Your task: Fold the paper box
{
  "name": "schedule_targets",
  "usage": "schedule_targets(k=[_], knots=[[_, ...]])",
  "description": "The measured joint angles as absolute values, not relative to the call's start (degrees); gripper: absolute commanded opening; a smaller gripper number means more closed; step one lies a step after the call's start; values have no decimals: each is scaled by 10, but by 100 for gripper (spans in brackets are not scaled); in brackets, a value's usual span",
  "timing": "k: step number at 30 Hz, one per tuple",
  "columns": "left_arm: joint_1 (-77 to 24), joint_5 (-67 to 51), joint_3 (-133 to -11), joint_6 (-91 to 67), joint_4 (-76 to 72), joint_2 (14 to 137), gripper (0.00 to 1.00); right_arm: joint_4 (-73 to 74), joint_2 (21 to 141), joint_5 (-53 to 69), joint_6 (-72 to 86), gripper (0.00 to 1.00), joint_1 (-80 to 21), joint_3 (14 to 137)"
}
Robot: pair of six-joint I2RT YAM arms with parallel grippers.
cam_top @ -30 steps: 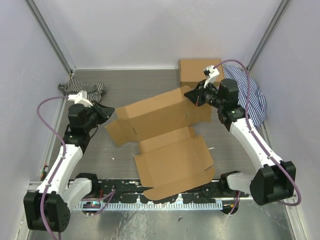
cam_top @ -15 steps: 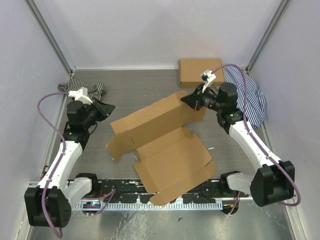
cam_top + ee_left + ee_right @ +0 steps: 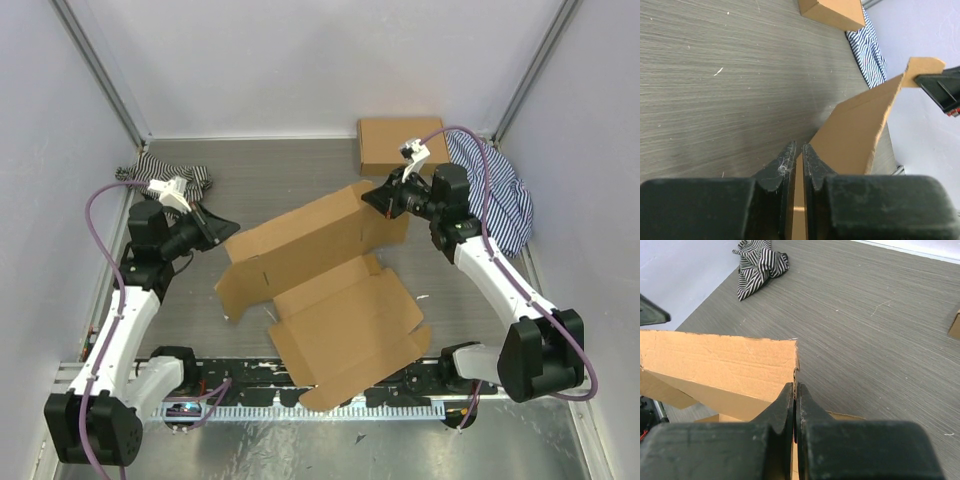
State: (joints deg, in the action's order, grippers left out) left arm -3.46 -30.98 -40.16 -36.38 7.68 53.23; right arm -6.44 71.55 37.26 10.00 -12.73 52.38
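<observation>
Left pincer point(image 3: 222, 228), well left of the spare box point(image 3: 396, 145), is close by the left end of the raised panel of the box point(image 3: 345, 320), jaws nearly together; they do not bite it. That box lies half-open, nearer than and left of the spare box. Right pincer point(image 3: 372, 200), just in front of the spare box, is clenched on the panel's right corner, apparently keeping it upright for folding.

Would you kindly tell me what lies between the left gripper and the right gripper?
A raised panel of the paper box spans that stretch, one end near the fingers of the left gripper, the other in those of the right gripper; the top view shows it.
</observation>
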Motion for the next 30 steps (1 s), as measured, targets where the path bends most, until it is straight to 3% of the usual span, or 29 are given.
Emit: schedule_targets(k=[26,30], knots=[[-46,-382,-502,-343,211,508,17,-60,735,328,110,1,-127,531],[-52,-340,-525,-321,249,517,32,-62,735,329,113,1,-127,530]])
